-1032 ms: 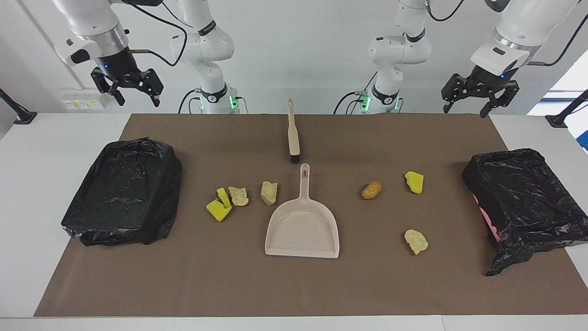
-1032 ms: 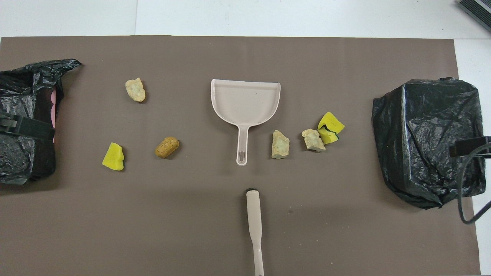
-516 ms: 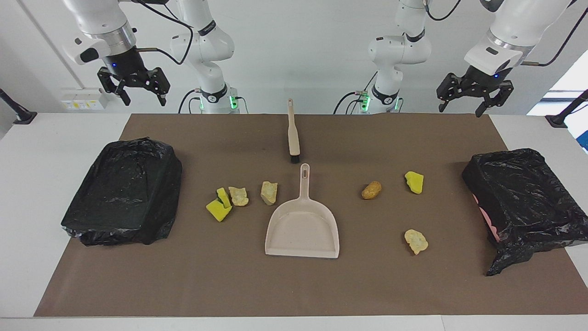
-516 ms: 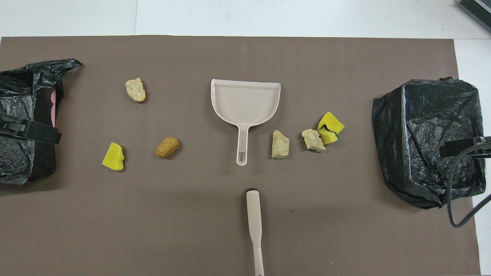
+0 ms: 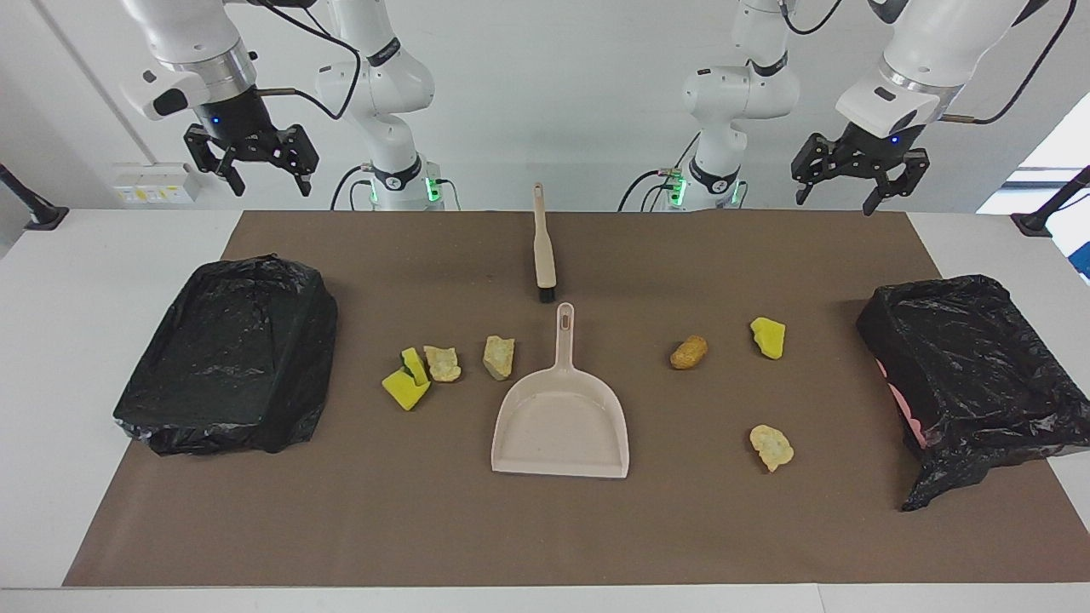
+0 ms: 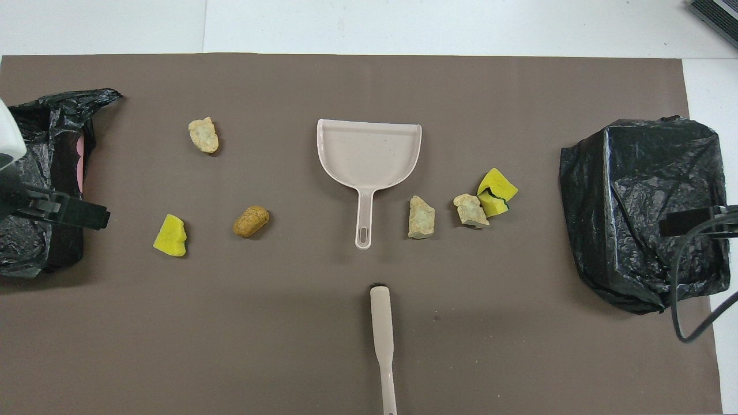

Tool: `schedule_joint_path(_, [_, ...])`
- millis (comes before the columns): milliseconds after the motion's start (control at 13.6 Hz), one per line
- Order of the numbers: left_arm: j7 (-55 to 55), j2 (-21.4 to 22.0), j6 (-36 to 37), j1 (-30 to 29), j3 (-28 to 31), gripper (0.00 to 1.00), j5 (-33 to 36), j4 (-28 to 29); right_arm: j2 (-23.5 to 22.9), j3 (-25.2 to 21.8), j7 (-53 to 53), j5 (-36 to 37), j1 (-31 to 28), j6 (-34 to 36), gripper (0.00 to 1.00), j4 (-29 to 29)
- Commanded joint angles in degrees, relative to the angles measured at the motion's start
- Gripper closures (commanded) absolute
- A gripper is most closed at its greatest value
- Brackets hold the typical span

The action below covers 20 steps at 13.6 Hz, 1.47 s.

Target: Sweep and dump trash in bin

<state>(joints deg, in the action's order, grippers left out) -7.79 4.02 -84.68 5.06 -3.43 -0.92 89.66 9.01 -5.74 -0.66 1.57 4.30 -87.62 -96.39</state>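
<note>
Only facing view — fingers (image 5: 264, 174) apart.

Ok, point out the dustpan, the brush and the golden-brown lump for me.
dustpan (image 5: 558, 430): facing view, bare pan floor.
brush (image 5: 543, 255): facing view, middle of the handle.
golden-brown lump (image 5: 688, 352): facing view, its middle.

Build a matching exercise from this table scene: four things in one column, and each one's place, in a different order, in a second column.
Things:
1. brush
2. dustpan
3. golden-brown lump
4. green-backed sponge

Places:
A. mid-mat, handle toward the robots
B. toward the right arm's end, beside a beige lump
C. nearest the robots, bristles toward the dustpan
D. toward the left arm's end, beside a yellow sponge piece

Pairs: 1-C, 2-A, 3-D, 4-B
</note>
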Motion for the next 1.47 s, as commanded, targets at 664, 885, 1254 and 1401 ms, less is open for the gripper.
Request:
schedule_joint_path(664, [14.2,7.3,-11.6,0.0,-14.2,0.0,-3.7,17.6,0.3,-1.9,0.5,1.4,-3.7,-0.2,0.0,0.2])
schedule_joint_path(885, [19.3,8.4,-15.6,0.0,-19.2,0.0,-5.0,21.9,-0.1,-1.7,0.2,1.9,-3.5,0.0,0.0,1.4])
schedule_joint_path(1254, [28.1,9.9,-21.6,0.1,-27.5,0.0,-6.5,27.8,0.2,-0.2,0.3,0.5,-2.0,0.3,0.0,1.4])
schedule_joint_path(1401, [32.6,9.4,-25.0,0.1,-31.3,0.0,-6.6,29.9,1.5,1.5,-0.3,1.1,-2.0,1.7,0.0,2.3])
